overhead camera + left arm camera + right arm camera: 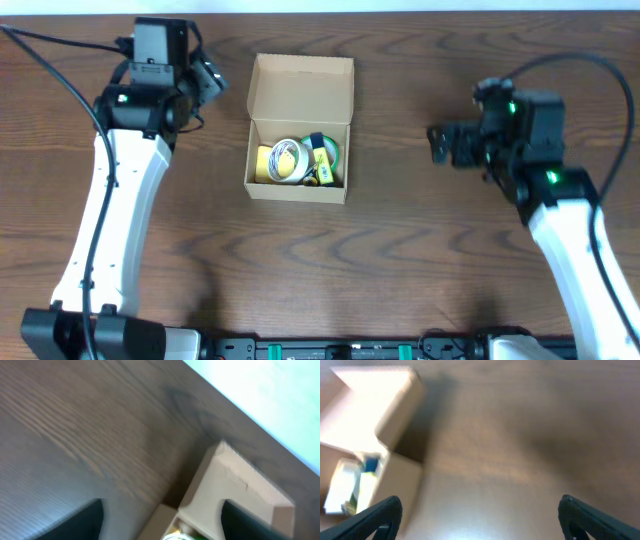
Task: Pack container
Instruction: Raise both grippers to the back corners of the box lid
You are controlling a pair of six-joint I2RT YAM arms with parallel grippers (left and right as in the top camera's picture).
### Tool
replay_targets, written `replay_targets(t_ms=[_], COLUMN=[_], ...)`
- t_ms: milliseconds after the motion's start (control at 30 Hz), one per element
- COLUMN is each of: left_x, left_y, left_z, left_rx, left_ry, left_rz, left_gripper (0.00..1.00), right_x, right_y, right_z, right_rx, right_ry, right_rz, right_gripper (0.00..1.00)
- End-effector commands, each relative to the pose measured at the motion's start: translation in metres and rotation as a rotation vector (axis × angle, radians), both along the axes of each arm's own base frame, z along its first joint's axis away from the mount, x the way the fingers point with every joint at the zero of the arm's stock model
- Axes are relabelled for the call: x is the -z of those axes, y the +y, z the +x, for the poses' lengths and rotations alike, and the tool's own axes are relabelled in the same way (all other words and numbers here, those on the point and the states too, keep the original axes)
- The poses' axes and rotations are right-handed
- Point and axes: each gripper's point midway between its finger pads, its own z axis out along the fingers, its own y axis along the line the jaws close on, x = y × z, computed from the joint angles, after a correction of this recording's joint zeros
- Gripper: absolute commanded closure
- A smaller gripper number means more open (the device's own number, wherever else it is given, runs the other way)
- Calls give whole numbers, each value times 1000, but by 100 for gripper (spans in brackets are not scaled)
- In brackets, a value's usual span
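Both arms reach in from the near edge. The left gripper [212, 82] hangs just left of the container [300, 88] and the right gripper [438, 146] well to its right, each with fingers spread and empty. The container sits mid-table, mouth up, flap lid open toward the far edge, long axis left-to-right. Surface is a dark wood-grain table [400, 250].
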Motion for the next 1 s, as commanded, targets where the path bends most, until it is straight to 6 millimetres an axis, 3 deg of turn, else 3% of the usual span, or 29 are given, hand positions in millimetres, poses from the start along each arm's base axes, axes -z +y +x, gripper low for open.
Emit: replay_targets(t_ms=[0, 33, 67, 100, 133, 167, 200, 333, 533, 667, 967], left_x=[13, 17, 24, 37, 46, 56, 63, 91, 130, 159, 188], left_y=[24, 28, 32, 39, 42, 44, 45, 44, 13, -2, -29], left_z=[7, 8, 10, 12, 14, 16, 17, 25, 51, 53, 67], left_rx=[-164, -186, -214, -250, -257, -263, -269, -295, -172, -115, 13], left_ry=[15, 22, 35, 62, 83, 106, 122, 169, 203, 267, 303], left_rz=[-35, -43, -50, -48, -47, -44, -45, -66, -196, -300, -620], left_gripper=[56, 64, 70, 76, 83, 93, 94, 95, 94, 94, 94], right_x=[7, 10, 14, 24, 31, 37, 42, 60, 85, 99, 125], right_y=[20, 22, 23, 23, 24, 24, 24, 25, 38, 51, 80], right_z=[19, 25, 31, 41, 46, 51, 55, 67, 82, 95, 110], right_rx=[-97, -103, -107, -82, -64, -40, -21, 51, 66, 60, 25], right_ry=[-12, -20, -24, -13, -1, 11, 22, 62, 129, 183, 299], right_rz=[82, 91, 96, 120, 140, 166, 186, 266, 380, 435, 551], right_gripper=[14, 22, 39, 95, 99, 99, 99, 99, 99, 99, 99])
